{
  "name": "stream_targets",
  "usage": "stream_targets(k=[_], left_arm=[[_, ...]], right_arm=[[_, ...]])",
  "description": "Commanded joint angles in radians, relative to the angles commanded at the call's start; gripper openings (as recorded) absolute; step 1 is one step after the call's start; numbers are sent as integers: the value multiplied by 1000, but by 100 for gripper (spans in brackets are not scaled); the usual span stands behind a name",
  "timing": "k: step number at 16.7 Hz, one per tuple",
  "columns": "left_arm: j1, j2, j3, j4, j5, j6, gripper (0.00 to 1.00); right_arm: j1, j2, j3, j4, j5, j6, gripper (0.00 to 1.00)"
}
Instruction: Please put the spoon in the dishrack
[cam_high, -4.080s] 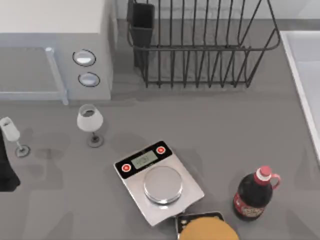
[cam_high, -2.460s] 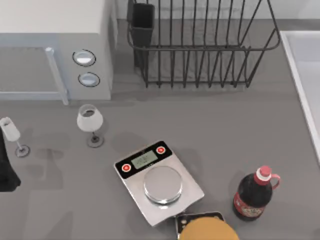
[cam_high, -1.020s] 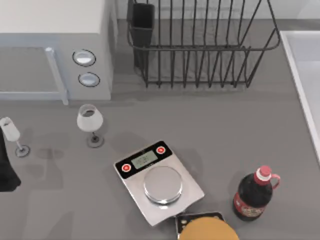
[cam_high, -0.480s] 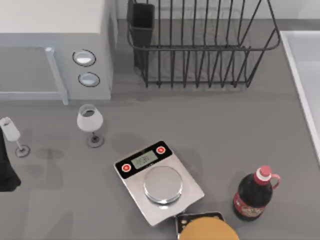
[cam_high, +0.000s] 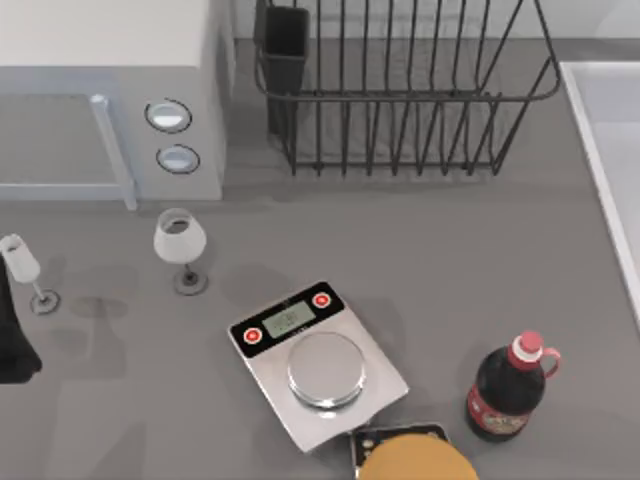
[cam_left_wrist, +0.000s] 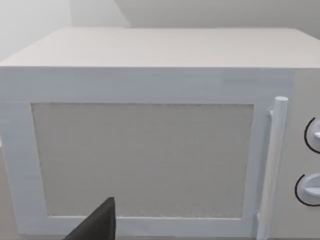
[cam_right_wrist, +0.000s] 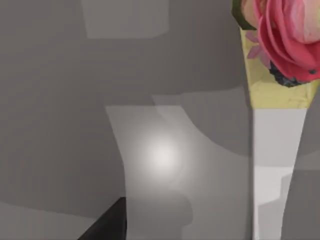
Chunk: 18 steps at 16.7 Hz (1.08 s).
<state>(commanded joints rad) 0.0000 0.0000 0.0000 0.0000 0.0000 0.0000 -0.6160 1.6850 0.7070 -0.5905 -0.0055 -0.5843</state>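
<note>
Overhead, one dishrack (cam_high: 400, 90), two wineglasses (cam_high: 180, 245)

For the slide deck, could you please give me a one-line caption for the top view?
Dishrack beside a microwave, with two wine glasses, a kitchen scale and a dark bottle on the grey table.

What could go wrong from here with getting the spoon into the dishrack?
1. No spoon lies among the scale, bottle and glasses, so a grasp may find nothing.
2. The left arm is beside the small glass; a swing could topple it.
3. The wine glass stands between that arm and the dishrack.
</note>
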Motion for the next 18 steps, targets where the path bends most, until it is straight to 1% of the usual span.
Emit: stream_targets(k=[1,4,6,8,14,16,18], left_arm=[[0,0,0,0,0,0,100],[0,0,0,0,0,0,100],[0,0,0,0,0,0,100],[0,0,0,0,0,0,100],[0,0,0,0,0,0,100],[0,0,0,0,0,0,100],[0,0,0,0,0,0,100]], right_arm=[[-2,-68,34,-73,-15,3,0],[-6,-70,71,-110,-16,0,0],[-10,-79,145,-188,-16,-5,0],[-13,-97,245,-310,-17,-9,0],[-17,-179,570,-765,-16,-15,0],[-15,-209,652,-856,-16,-13,0],[-13,-231,698,-904,-16,-11,0]])
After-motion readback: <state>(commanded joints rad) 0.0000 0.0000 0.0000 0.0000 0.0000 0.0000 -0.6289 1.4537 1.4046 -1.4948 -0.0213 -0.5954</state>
